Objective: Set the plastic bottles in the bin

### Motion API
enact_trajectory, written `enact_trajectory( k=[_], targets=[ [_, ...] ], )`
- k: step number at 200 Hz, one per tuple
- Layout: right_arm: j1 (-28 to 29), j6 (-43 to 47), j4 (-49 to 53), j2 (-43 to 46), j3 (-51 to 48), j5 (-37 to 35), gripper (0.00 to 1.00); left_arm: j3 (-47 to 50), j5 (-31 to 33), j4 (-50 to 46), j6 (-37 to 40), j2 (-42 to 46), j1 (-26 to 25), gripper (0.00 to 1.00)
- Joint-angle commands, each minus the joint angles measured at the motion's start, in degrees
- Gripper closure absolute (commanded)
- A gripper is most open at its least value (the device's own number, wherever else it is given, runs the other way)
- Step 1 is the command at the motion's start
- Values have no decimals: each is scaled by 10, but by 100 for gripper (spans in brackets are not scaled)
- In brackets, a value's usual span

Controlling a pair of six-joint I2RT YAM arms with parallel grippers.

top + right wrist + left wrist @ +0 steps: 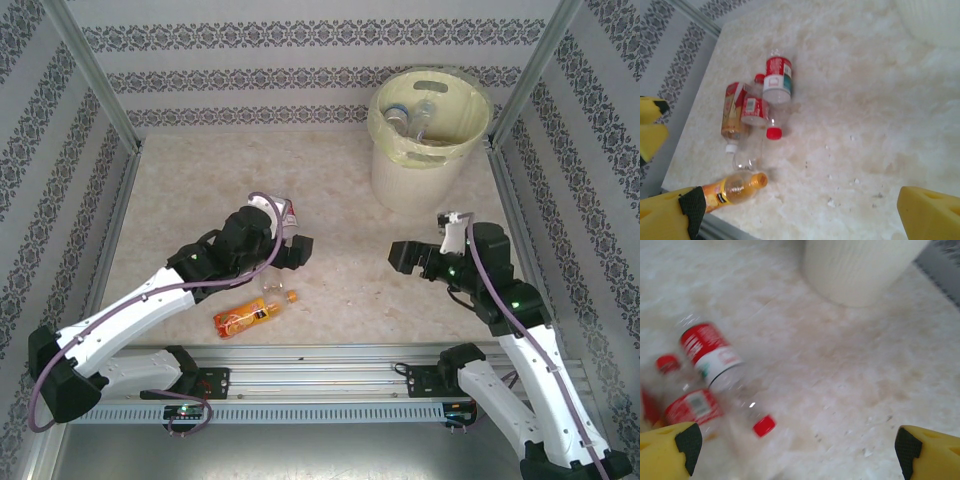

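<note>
Four bottles [755, 111] are lying in a loose cluster on the tabletop [865, 125], a pale, marbled, matt surface. Two of them are carrying red wrap labels and red screw caps, and they are resting side by side, touching and pointing opposite ways. A brown bottle [734, 115] with a white cap is lying against the outer one. The outer red-labelled bottle's clear lower end, unlabelled and nearly see-through, is lying just beside that white cap. An orange bottle [737, 188], round-shouldered with an orange cap, is lying nearest the tabletop's front edge.

The bin [420, 180] is standing upright at the far right corner, well apart from the cluster. It is a round, slightly tapering white bucket with a finely ribbed wall and a slot handle cut near the rim, and a pale yellow-green bag is folding over that rim. Some clear bottles seem to be lying inside, though glare is making the count uncertain.

The left hand [293, 250] is hovering over the cluster, its yellow, black-padded fingers [665, 442] standing wide and gripping nothing. The right hand [405, 257] is hanging over bare tabletop between cluster and bin, its blocky yellow fingers [927, 212] likewise spread wide and holding nothing.
</note>
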State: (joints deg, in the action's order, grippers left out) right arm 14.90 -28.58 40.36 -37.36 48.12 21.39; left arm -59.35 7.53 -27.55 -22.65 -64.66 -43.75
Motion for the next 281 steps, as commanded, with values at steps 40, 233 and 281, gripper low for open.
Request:
enact_trajectory(
  k=[40, 233, 281],
  targets=[
    [6, -36, -25, 56, -81, 45, 2, -17, 69, -235, -109, -31, 85, 0],
    [82, -50, -61, 32, -97, -15, 2, -42, -114, -174, 1, -267, 280, 13],
    [91, -67, -120, -29, -79, -14, 2, -47, -135, -166, 0, -299, 292, 16]
  ],
)
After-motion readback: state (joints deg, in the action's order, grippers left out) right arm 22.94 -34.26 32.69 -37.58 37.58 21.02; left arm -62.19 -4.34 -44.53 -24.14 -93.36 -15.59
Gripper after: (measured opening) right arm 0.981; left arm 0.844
